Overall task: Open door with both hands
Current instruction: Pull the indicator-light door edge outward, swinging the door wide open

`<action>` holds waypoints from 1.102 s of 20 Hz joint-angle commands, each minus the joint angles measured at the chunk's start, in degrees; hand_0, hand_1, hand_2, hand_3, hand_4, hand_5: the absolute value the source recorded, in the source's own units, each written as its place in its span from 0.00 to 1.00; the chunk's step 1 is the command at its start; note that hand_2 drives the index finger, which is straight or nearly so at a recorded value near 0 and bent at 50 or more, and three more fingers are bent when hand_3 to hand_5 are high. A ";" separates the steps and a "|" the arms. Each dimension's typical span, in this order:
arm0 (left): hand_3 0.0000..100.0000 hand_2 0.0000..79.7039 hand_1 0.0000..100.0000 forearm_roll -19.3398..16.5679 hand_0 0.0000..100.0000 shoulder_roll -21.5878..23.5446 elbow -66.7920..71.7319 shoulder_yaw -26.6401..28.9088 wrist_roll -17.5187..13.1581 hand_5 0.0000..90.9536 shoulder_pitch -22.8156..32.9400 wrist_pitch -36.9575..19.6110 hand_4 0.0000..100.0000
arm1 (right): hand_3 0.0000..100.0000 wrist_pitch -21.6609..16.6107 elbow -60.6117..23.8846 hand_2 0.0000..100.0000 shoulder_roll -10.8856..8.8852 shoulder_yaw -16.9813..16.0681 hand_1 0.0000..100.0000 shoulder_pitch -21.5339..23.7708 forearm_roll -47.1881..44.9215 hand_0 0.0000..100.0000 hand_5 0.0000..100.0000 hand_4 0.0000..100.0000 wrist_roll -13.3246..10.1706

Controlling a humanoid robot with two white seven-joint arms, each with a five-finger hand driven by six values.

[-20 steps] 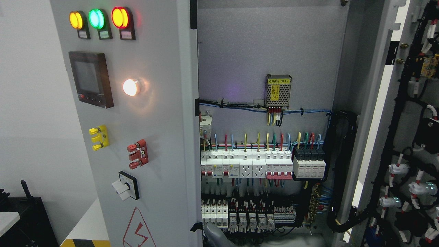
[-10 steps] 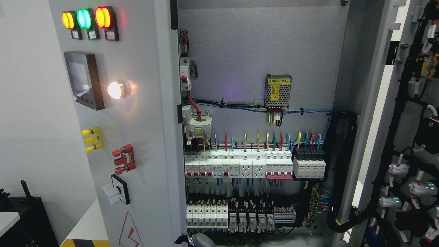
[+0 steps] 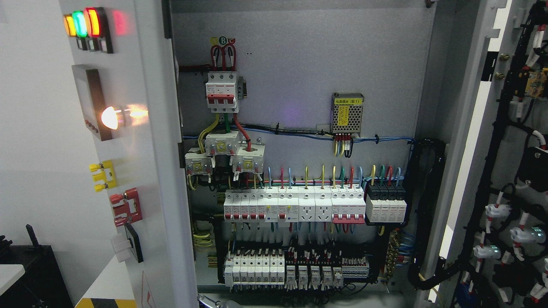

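Head view: left cabinet door at nine o'clock swung wide, right cabinet door at three o'clock open, baring breaker rows; grey robot hand sliver at six o'clock, grip unreadable.

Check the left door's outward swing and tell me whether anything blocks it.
Nothing visible stands against the left door. It is swung well out, and the space on its outer side shows mostly bare wall. The black unit and white surface at lower left sit low near its outer face; whether they would meet it cannot be told.
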 commanded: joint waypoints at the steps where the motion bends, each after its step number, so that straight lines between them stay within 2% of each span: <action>1: 0.00 0.00 0.00 -1.84 0.00 -1.93 0.00 0.00 0.01 0.00 0.00 -0.01 0.03 | 0.00 0.10 -0.72 0.00 0.85 3.34 0.00 0.14 0.04 0.00 0.00 0.00 0.01; 10: 0.00 0.00 0.00 -1.84 0.00 -1.93 0.00 0.00 0.01 0.00 0.00 -0.01 0.03 | 0.00 0.54 -0.54 0.00 0.77 5.19 0.00 0.40 0.66 0.00 0.00 0.00 -0.26; 14: 0.00 0.00 0.00 -1.84 0.00 -1.93 0.00 0.00 0.01 0.00 0.00 -0.01 0.03 | 0.00 3.18 -0.45 0.00 0.77 5.63 0.00 0.32 0.83 0.00 0.00 0.00 -0.70; 22: 0.00 0.00 0.00 -1.93 0.00 -1.93 0.00 0.00 0.01 0.00 0.00 -0.01 0.03 | 0.00 3.36 -0.19 0.00 1.12 6.60 0.00 0.05 4.70 0.00 0.00 0.00 -0.79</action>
